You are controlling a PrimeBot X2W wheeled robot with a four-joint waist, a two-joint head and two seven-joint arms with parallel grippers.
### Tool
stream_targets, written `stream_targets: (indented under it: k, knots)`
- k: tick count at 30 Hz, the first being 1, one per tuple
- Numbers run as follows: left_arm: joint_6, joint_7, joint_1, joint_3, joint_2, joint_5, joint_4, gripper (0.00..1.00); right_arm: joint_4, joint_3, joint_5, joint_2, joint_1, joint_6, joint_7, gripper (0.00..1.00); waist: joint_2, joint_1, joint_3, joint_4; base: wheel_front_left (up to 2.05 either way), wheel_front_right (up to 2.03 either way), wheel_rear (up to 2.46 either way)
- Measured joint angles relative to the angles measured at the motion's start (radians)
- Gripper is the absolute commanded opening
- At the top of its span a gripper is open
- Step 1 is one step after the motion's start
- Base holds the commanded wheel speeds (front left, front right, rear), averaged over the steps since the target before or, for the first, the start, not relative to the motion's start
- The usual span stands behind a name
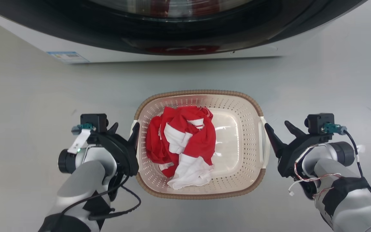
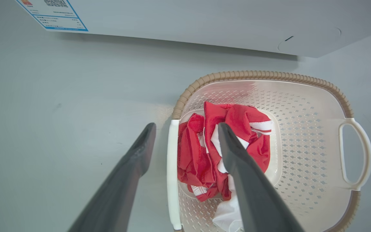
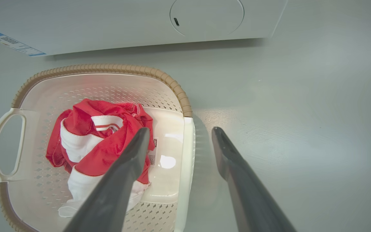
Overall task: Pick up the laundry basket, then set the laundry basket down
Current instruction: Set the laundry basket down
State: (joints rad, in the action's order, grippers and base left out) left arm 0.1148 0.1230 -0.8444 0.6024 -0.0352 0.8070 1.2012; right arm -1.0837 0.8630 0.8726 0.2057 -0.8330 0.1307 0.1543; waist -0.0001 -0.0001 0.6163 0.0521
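Left gripper (image 1: 125,127): jaws wide, straddling the left handle (image 2: 172,174) of the laundry basket (image 1: 201,93), not clamped on it. Right gripper (image 1: 277,125): jaws wide too, with the right handle (image 3: 188,167) between them. Basket sits on grey floor (image 1: 27,103), just in front of the washing machine (image 1: 172,35). Inside it: one crumpled red-and-white garment (image 1: 185,141), bunched left of centre.

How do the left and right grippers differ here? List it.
The left gripper has the basket's left handle between its fingers; the right gripper has the right handle.
A white tag hangs at the left gripper's wrist; red-and-white wires trail by the right gripper's.
Shared: both are open, with one dark finger over the basket and the other over the floor.
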Motion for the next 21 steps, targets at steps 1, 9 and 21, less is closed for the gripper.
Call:
stream_targets:
  k: [1, 9, 21]
  knots:
    - [0.0, 0.011, 0.007, 0.003, -0.001, -0.003, 0.001, 1.0, -0.002, 0.001, 0.0, -0.001, 0.006, 0.0, 0.007, 1.0, 0.0, 0.0, -0.011, -0.001, 0.0, 0.0, 0.0]
    - [-0.005, 0.098, 0.058, 0.026, -0.025, -0.032, 0.008, 1.0, -0.004, -0.006, 0.007, -0.003, 0.055, 0.0, 0.067, 1.0, 0.0, -0.0001, -0.114, -0.014, 0.0, 0.0, 0.0]
    - [-0.037, 0.126, 0.118, 0.016, -0.051, -0.056, -0.043, 1.0, 0.028, -0.029, -0.003, -0.001, 0.101, -0.01, 0.094, 1.0, 0.0, -0.0001, -0.239, -0.028, 0.0, 0.0, 0.0]
